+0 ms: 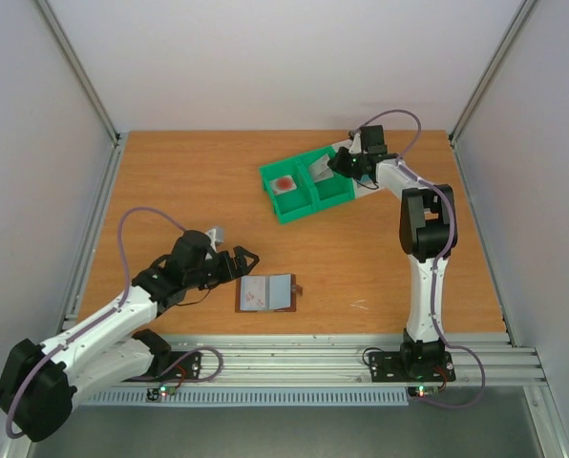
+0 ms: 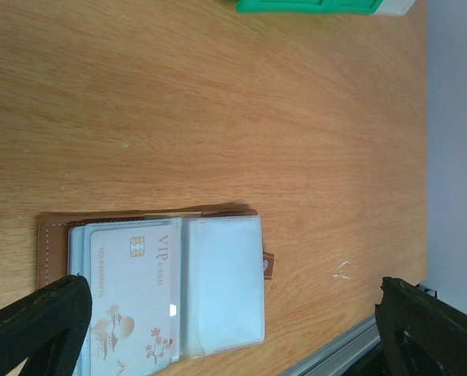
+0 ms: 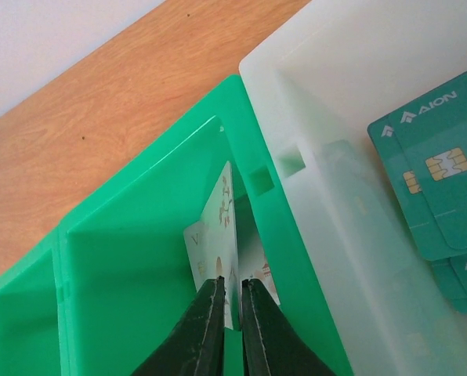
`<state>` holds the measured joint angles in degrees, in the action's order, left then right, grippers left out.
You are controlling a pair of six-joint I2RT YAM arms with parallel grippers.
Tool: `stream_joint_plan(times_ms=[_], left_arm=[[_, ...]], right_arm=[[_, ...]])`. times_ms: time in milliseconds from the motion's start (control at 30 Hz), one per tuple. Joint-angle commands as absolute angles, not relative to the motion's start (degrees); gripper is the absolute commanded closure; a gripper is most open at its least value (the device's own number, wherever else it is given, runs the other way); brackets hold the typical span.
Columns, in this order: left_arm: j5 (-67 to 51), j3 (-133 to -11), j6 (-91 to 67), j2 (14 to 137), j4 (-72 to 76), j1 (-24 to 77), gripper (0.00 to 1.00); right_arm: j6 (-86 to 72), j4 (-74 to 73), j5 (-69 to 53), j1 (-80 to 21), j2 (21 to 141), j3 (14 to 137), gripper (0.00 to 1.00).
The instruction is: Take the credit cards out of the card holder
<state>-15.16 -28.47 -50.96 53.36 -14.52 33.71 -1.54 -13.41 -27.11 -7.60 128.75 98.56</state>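
Beside one card holder, left pincer wide, right pincer pinching one whitish card in green bin

The card holder lies open on the table near the front, a credit card in its left panel; behind it sits the divided bin, more credit cards in the neighbouring bin

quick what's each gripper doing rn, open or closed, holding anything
left gripper: open, empty, by the flat brown leather card holder.
right gripper: closed on a thin whitish plastic card in the green plastic bin.
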Motion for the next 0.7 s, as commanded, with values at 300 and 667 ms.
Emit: stream_joint_plan(times_ms=[300,667], left_arm=[[-15.4,-29.9,-50.8,53.5,-12.0,33.3,0.01],[-15.8,-30.1,-50.9,54.1,-12.1,33.2,0.01]], right_arm=[[-2.1,-19.0,-24.1,-8.1,130.9,102.9,0.83],[-1.6,-24.0,-22.7,-8.1,132.2,107.1,0.73]])
